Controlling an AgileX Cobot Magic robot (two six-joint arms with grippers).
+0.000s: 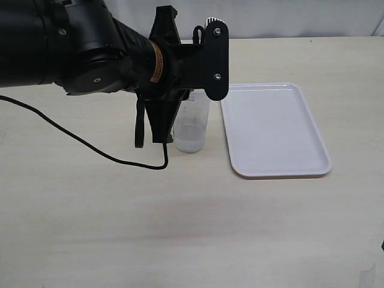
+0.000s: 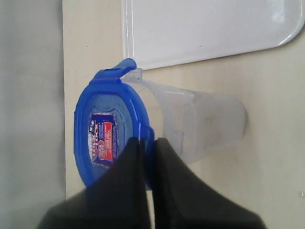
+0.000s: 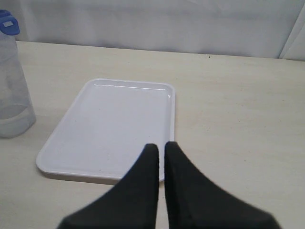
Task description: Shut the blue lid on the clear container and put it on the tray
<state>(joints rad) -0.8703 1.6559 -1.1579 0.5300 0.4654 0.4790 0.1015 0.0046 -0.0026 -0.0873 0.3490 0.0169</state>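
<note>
You have one clear container (image 1: pixel 192 135) with one blue lid (image 2: pixel 102 109) on its mouth, standing on the table (image 1: pixel 90 228) just left of the one tray (image 1: pixel 273 129), not on it. Your left gripper (image 2: pixel 148 140) is pinched closed with its tips at the lid's rim, and its arm (image 1: pixel 90 48) hides the container's top from the outside camera. Your right gripper (image 3: pixel 159 145), also closed and empty, is held up well away from the tray.

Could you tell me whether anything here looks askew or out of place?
The lid sits on the container, but its flap nearest the tray juts outward, seemingly unsnapped. Nothing looks spilled or damaged.
</note>
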